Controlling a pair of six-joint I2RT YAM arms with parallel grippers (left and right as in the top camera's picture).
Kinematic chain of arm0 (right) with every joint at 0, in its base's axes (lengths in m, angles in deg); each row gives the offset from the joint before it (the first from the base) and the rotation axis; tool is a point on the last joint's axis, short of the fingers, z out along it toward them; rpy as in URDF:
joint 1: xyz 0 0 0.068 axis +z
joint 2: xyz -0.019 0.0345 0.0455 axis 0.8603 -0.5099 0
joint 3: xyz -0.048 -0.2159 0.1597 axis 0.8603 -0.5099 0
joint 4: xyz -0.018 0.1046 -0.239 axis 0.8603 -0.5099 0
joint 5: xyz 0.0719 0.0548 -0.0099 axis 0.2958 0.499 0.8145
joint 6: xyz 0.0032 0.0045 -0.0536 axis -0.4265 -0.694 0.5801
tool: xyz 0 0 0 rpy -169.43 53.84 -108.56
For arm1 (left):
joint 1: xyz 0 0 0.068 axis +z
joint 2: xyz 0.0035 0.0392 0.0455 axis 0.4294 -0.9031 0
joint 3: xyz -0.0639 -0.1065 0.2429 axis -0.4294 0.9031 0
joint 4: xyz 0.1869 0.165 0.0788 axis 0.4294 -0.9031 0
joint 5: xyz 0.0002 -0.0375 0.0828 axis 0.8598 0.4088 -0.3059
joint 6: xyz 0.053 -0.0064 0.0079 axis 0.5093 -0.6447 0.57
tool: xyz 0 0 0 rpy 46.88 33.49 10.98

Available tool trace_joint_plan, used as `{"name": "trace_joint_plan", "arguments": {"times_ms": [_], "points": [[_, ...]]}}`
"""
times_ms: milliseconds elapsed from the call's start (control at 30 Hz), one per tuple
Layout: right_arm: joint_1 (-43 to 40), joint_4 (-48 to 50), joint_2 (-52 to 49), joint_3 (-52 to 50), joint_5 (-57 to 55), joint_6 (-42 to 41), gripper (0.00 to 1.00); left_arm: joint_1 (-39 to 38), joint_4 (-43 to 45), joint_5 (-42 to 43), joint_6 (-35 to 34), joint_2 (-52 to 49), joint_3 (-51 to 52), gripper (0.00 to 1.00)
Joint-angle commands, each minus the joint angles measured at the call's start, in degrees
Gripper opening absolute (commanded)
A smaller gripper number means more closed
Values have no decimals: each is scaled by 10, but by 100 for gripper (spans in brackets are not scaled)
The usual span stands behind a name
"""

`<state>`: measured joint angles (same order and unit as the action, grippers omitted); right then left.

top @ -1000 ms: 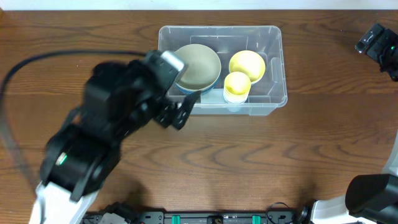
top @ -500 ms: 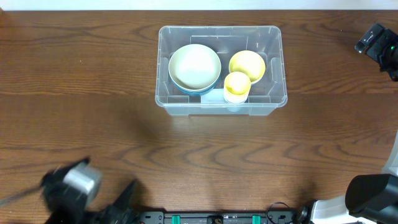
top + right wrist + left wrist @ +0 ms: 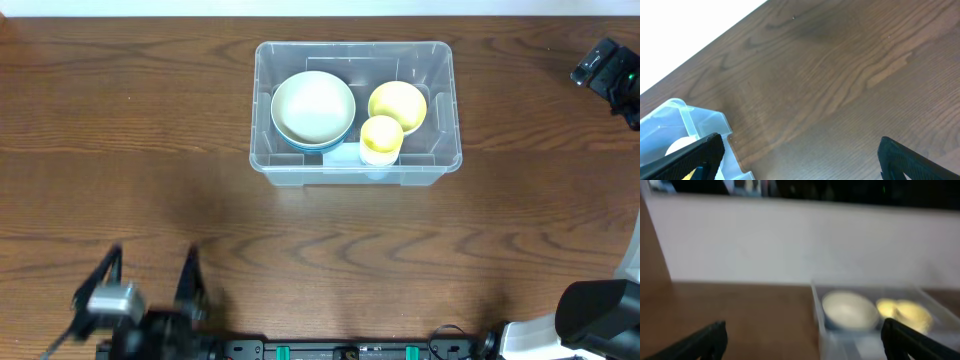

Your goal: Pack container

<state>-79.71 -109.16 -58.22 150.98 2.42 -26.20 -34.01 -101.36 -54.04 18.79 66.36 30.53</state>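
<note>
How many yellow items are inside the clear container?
2: a yellow bowl, right in the container; a smaller yellow cup just nearer. More could hide under the pale bowl.

Left end effector (image 3: 150, 272) sits right down at the near edge of the overhead view, left of centre, and its two dark fingers (image 3: 188, 275) are spread wide, pointing away from the robot, nothing between them. A grey cylindrical housing (image 3: 110, 300) shows just behind, smeared by blur. From the left wrist camera, both fingertips poke in at the bottom corners, far apart. Over on the other side, the right end effector (image 3: 799, 150) is splayed wide too, empty, tips at the lower corners of its own camera. Overhead, the right arm's black base (image 3: 590, 312) sits near right, its wrist (image 3: 605, 65) at the far right edge.
</note>
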Motion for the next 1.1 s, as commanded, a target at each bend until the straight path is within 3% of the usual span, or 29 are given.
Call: {"name": "trace_joint_plan", "arguments": {"times_ms": [0,167,333,533,767,1067], "points": [[-2,-1,0,6,-2,-8,99,10,118,6,-5,-3,111,98],[-2,-1,0,6,-2,-8,99,10,308,8,-5,-3,259,98],[-2,-1,0,6,-2,-8,99,13,407,8,-5,-2,365,98],[-2,-1,0,6,-2,-8,99,29,399,16,-5,5,407,98],[-2,-1,0,6,-2,-8,99,47,294,15,-5,5,406,98],[-2,-1,0,6,-2,-8,99,47,295,16,-5,3,406,98]]}}
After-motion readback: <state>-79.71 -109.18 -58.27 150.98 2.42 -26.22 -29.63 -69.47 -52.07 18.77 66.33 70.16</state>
